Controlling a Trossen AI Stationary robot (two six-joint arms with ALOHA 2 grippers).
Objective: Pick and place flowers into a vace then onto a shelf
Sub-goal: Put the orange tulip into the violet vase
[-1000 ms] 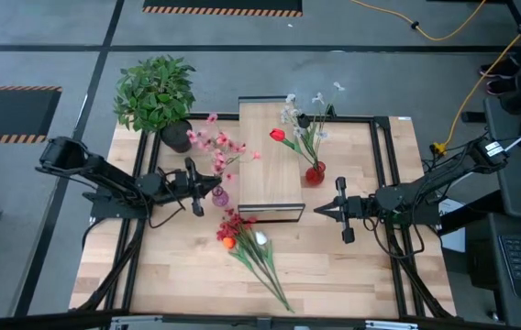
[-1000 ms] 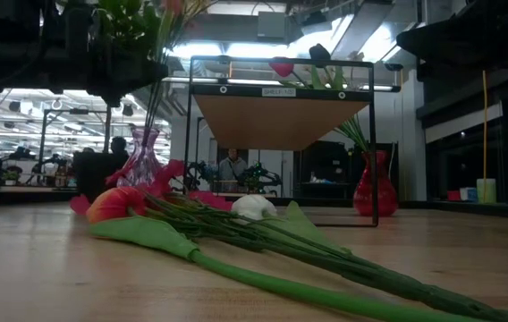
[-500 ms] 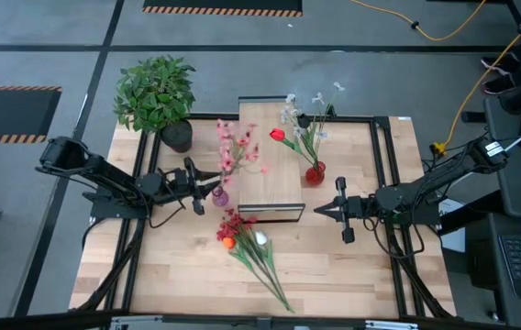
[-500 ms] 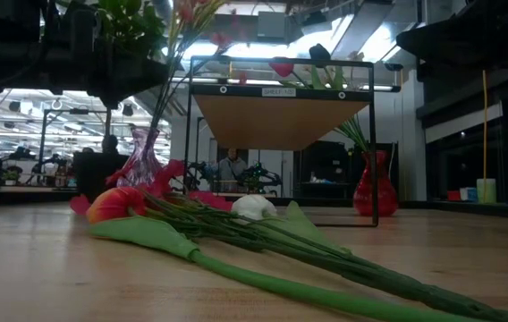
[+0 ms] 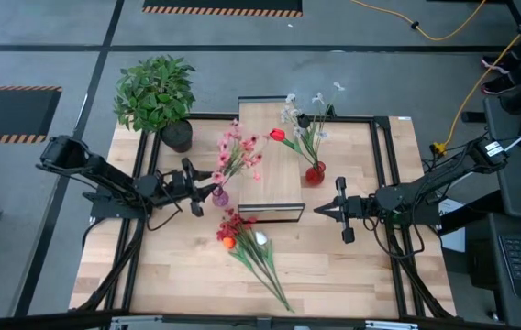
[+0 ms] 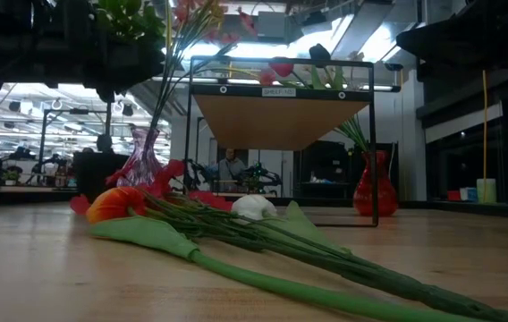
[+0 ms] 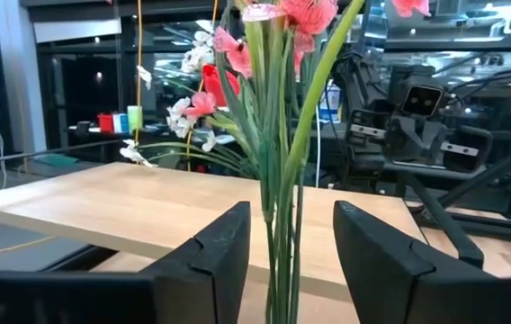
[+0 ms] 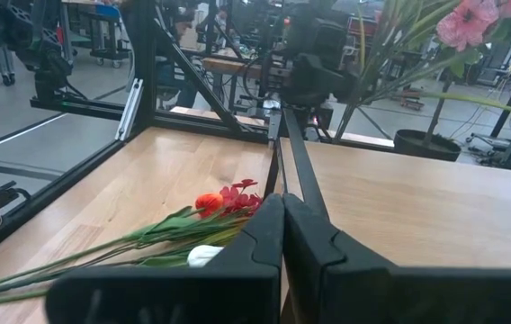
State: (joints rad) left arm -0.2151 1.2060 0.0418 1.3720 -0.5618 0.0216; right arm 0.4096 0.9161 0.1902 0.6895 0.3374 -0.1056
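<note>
High view: shelf (image 5: pixel 279 179) stands mid-desk (image 5: pixel 187 275) and serves as the landmark.

Just off the shelf's left edge, near its front corner, sits a small purple vase (image 5: pixel 220 196) holding pink flowers (image 5: pixel 238 153); their stems lean so the blossoms hang over the shelf's left side.

Left end effector (image 5: pixel 190 187) is just left of that vase. In the left wrist view its fingers (image 7: pixel 215 261) stand apart with the green stems running up between them, a gap showing on each side (no grip on the stems).

On the desk just right of the shelf, a red vase (image 5: pixel 315 172) with a red tulip and white sprays (image 5: pixel 308 112).

In front of the shelf, loose flowers (image 5: pixel 247 247) lie flat on the desk, red and orange heads nearest the shelf, stalks pointing away from it.

Right end effector (image 5: pixel 325 211) hovers off the shelf's front right corner, fingers (image 8: pixel 264 236) pressed together, holding nothing.

Left of the shelf's rear part, a bushy potted plant (image 5: pixel 155 92).

Low view: purple vase on the desk left of the shelf frame, loose stems in the foreground.
</note>
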